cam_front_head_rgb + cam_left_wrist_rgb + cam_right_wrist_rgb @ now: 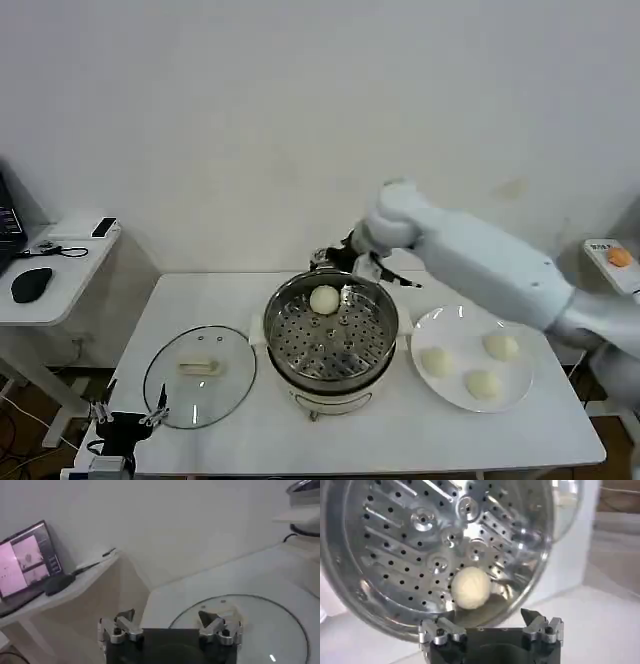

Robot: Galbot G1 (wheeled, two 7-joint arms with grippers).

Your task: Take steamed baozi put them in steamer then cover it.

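One small cream-white steamed bun (324, 298) sits on the perforated steel tray inside the round stainless-steel steamer pot (290, 345), toward its far rim, while three more buns (483, 384) wait on the flat white plate (452, 322) just to the pot's right. The right gripper (490, 625) hangs at the pot's far edge, jaws spread and holding nothing, the placed bun lying just ahead of its fingertips and apart from them. The left gripper (170, 630) is parked low at the near-left corner of the white table (200, 290), jaws also apart and empty, with the round clear glass lid (200, 377) lying flat on the tabletop directly in front of it.

By the look of it, one of four buns is loaded. The plate lies on the right arm's side, nearer that gripper than the left, so the next pickups likely fall to the right arm. The lid's cream-white bar handle (198, 368) runs roughly left to right across the table, which the left gripper, the nearer one, would need to straddle crosswise when covering comes.
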